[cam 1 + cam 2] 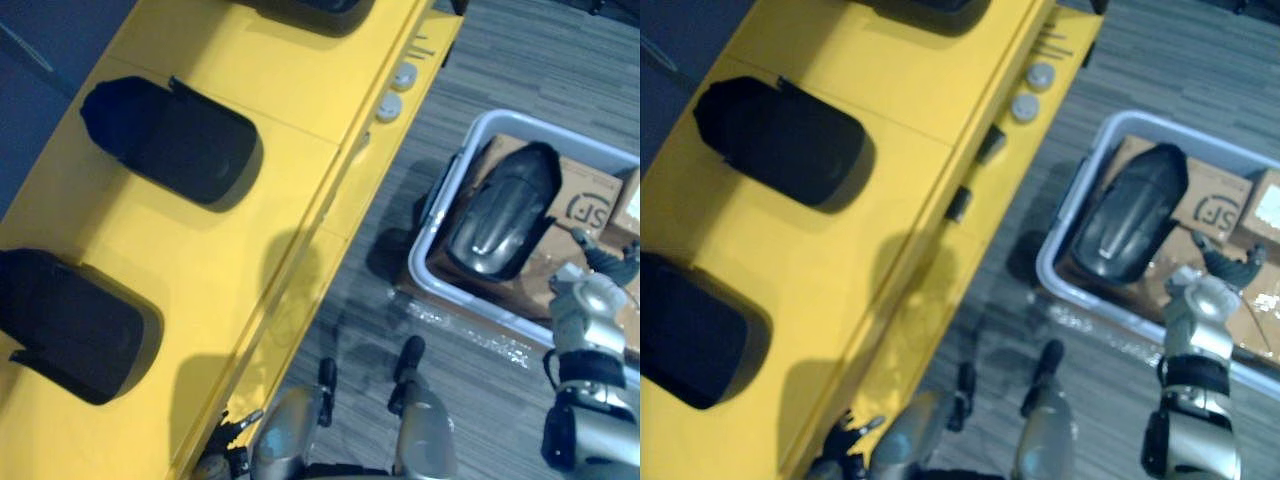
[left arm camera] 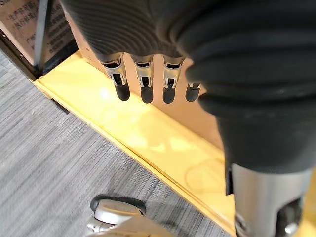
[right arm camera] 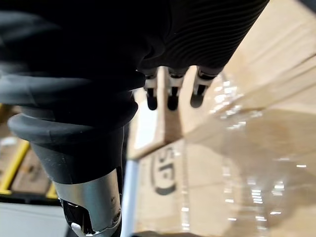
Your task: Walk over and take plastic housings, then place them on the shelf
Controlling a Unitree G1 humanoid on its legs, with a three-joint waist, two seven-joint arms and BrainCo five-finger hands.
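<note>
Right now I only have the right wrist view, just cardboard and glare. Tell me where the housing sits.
Observer: One black housing lies in the pale bin on the floor, resting on cardboard boxes.
Operator: Place my right hand against it.
Observer: The right hand hovers over the bin's near side, to the right of the housing and apart from it, fingers open and empty.
Operator: Report the shelf.
Observer: The yellow shelf on your left already carries two more housings, with part of a third at its far end.
</note>
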